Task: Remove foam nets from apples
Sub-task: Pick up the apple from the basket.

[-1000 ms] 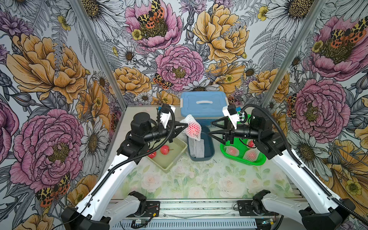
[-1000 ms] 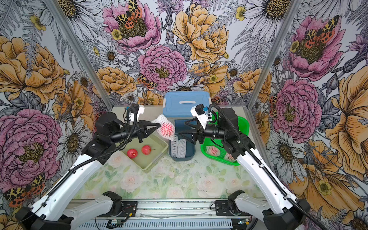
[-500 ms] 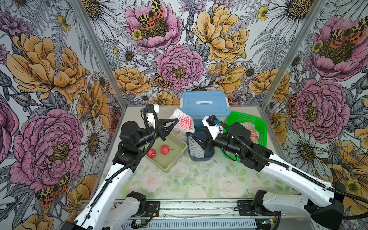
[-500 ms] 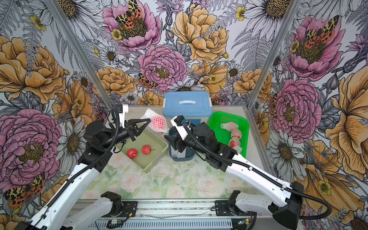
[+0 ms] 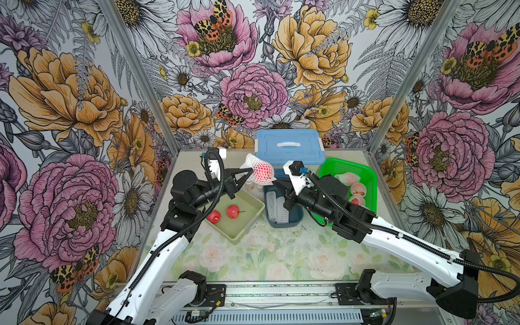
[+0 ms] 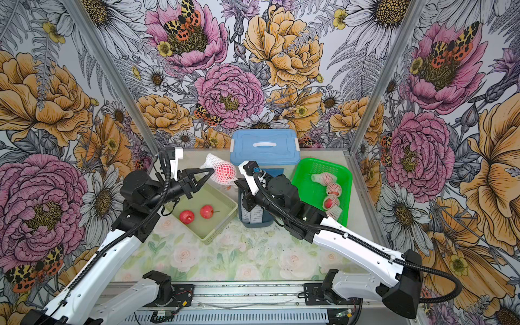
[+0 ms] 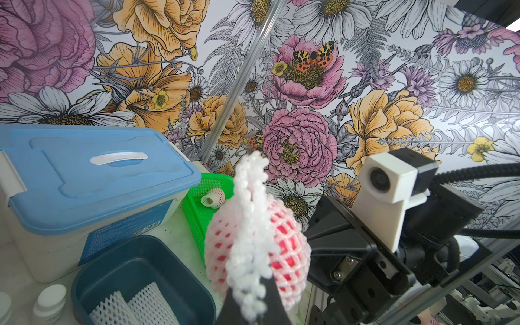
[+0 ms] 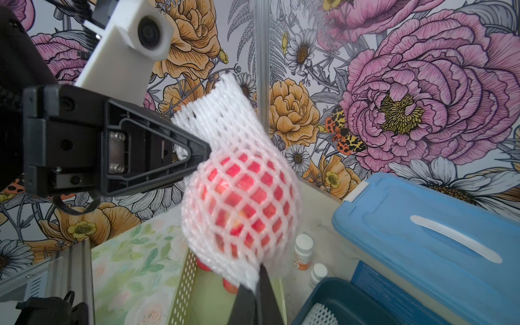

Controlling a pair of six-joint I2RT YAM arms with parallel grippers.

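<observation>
"Right wrist view, btm centre: what did the right gripper (image 8: 257, 284) have?" asked A.

"Jaws together, clamped on the lower frill of the foam net (image 8: 225, 112)," said B. "The apple (image 8: 242, 202) sat inside it, mid-frame, off the table. Just past it the left gripper (image 8: 201, 153) reached in from the left edge, jaws closed on the net's upper frill. Foam only, no fruit."

"Both ends pinched, then. Best way to strip it, imo?"

"Pull along the sleeve's axis, slow, w/ one end freed so the mesh could widen. Two pinched ends would prob. just stretch it tight round the fruit. I'd also centre it over the beige tray (image 5: 253, 209) first. In a top view it hung up-right of the tray's far corner, above the pill bottles (image 8: 303, 250)."

"Further back?"

"Two bare apples (image 5: 233, 211) lay in the tray and spent nets (image 5: 277, 206) in the dark bin (image 5: 298, 222), centre. Then came the green basket (image 5: 371, 180), right, w/ netted apples (image 5: 350, 178). The blue-lidded box (image 5: 289, 146) stood at the back wall."
</observation>
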